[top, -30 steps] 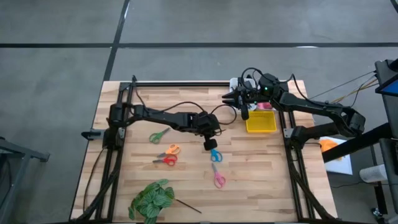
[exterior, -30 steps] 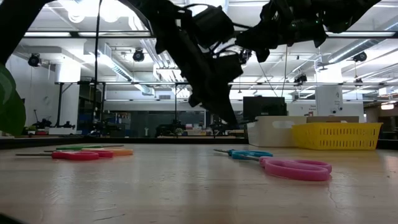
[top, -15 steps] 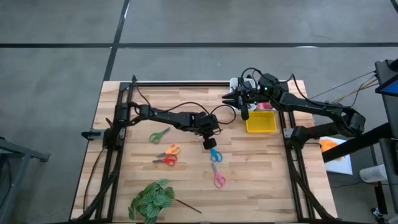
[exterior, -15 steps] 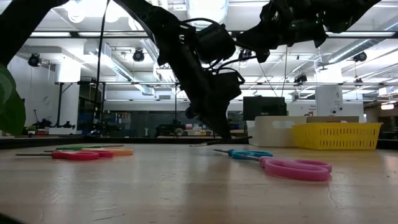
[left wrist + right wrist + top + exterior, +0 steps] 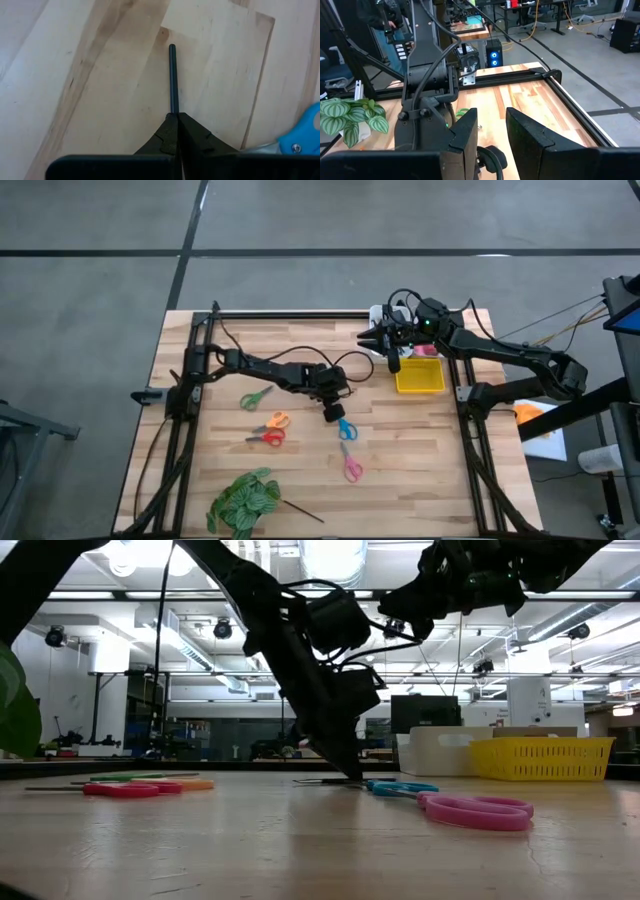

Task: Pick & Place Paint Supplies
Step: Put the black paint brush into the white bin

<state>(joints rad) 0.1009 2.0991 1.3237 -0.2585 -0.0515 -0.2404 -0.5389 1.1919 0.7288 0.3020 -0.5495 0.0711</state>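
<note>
Five scissors on my table: green (image 5: 255,397), orange (image 5: 273,421) and red (image 5: 265,437) on the left, then blue (image 5: 346,428) and pink (image 5: 351,466) nearer the middle. My left gripper (image 5: 331,413) sits low just beside the blue pair, fingers clamped tight on a thin dark brush (image 5: 173,77) lying on the wood. Over on the right, my right gripper (image 5: 392,362) hangs beside the yellow basket (image 5: 420,377), fingers (image 5: 465,131) partly apart, holding nothing I can see.

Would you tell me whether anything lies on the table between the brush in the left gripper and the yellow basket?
Nothing visible does. The left gripper is shut on the thin dark brush beside the blue scissors, and the bare wood up to the yellow basket is free. The right gripper hangs just left of the basket, above the table.
</note>
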